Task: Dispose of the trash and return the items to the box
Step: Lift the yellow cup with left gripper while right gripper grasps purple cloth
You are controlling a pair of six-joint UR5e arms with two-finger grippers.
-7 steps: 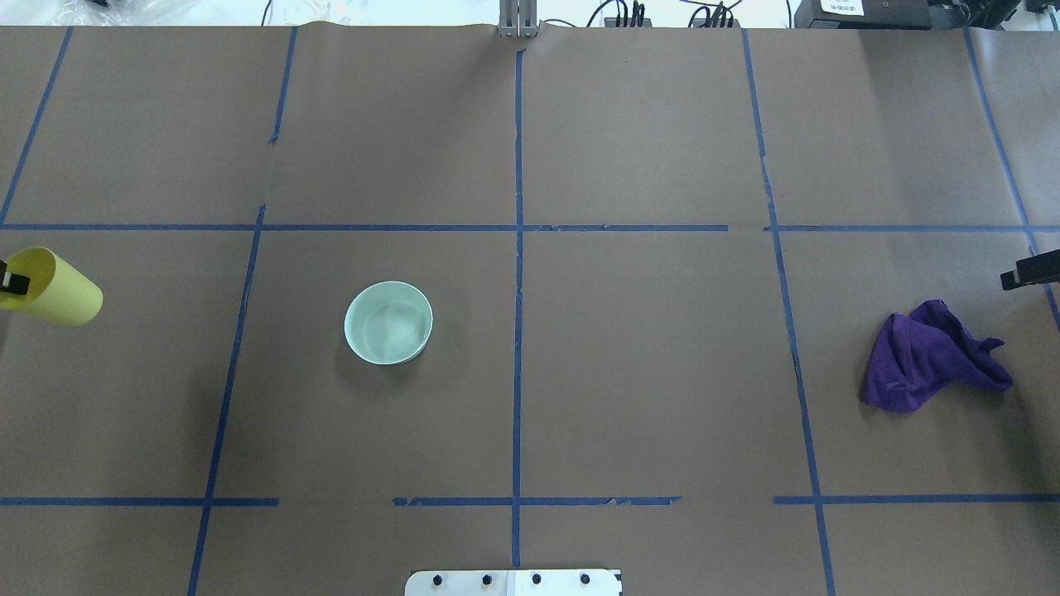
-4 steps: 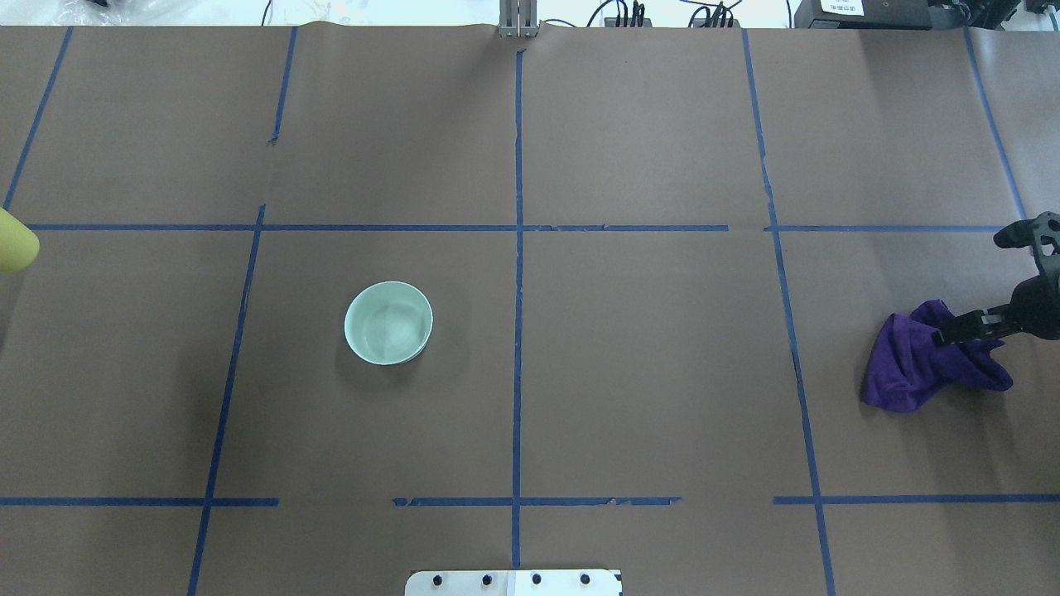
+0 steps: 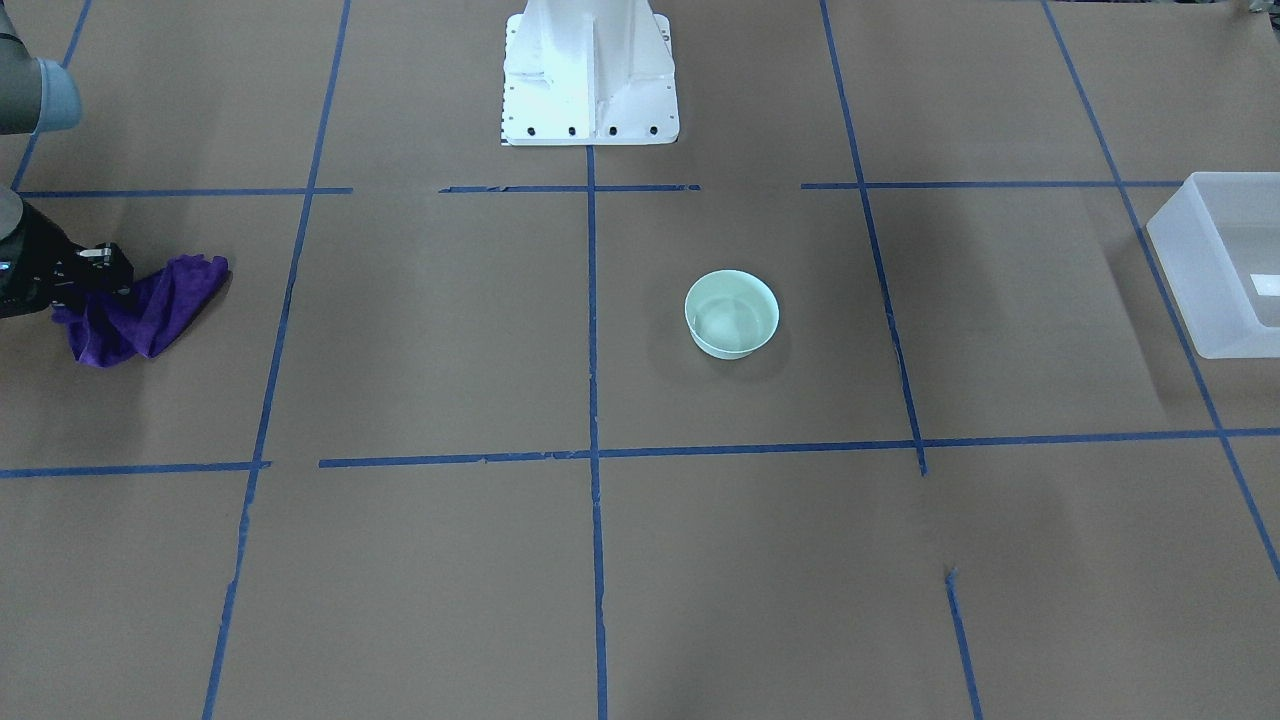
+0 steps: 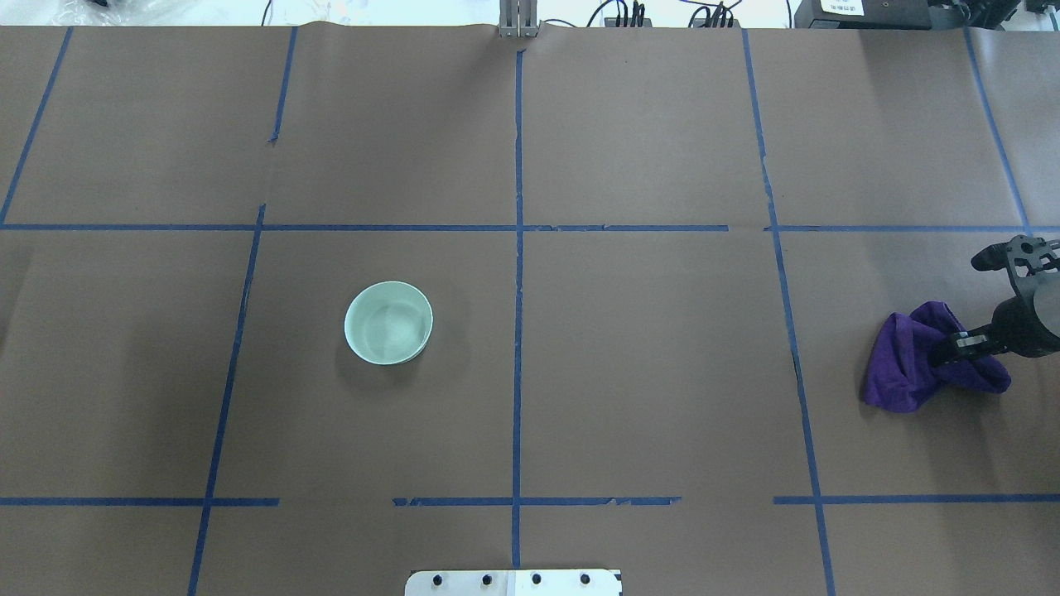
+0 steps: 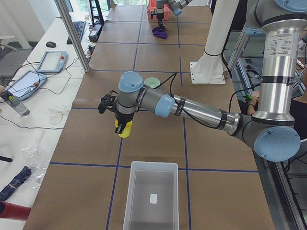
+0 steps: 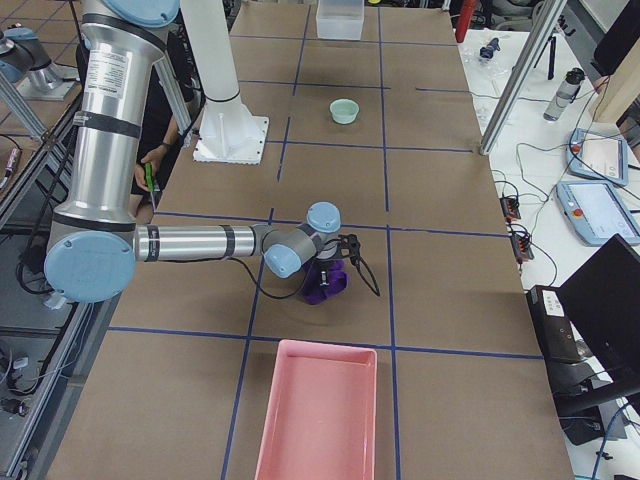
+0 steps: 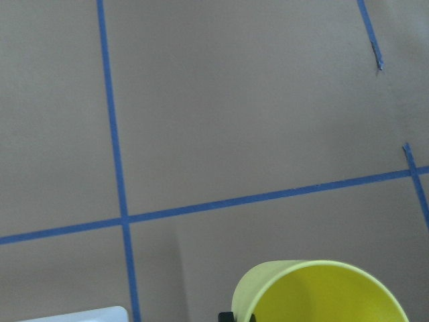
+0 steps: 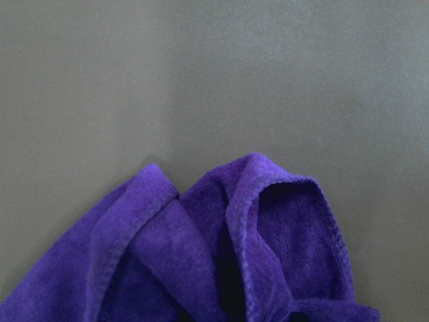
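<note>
My left gripper (image 5: 121,126) is shut on the yellow cup (image 5: 124,132) and holds it above the table, short of the frosted white box (image 5: 128,201). The cup's open mouth fills the bottom of the left wrist view (image 7: 322,295), where a corner of the box (image 7: 74,315) also shows. The box stands at the table's end (image 3: 1190,290). My right gripper (image 4: 951,346) is down on the crumpled purple cloth (image 4: 903,372). Its fingertips are sunk in the folds, so I cannot tell whether they are shut. The right wrist view shows the cloth (image 8: 201,255) up close.
A pale green bowl (image 4: 388,323) stands left of the table's middle in the top view, right of it in the front view (image 3: 731,313). A pink tray (image 6: 320,410) lies at the table's right end beyond the cloth. The white robot base (image 3: 590,70) is at the near edge.
My left gripper has carried the yellow cup out of the overhead view past the left edge. My right gripper has come in from the right edge and lowered onto the purple cloth.
</note>
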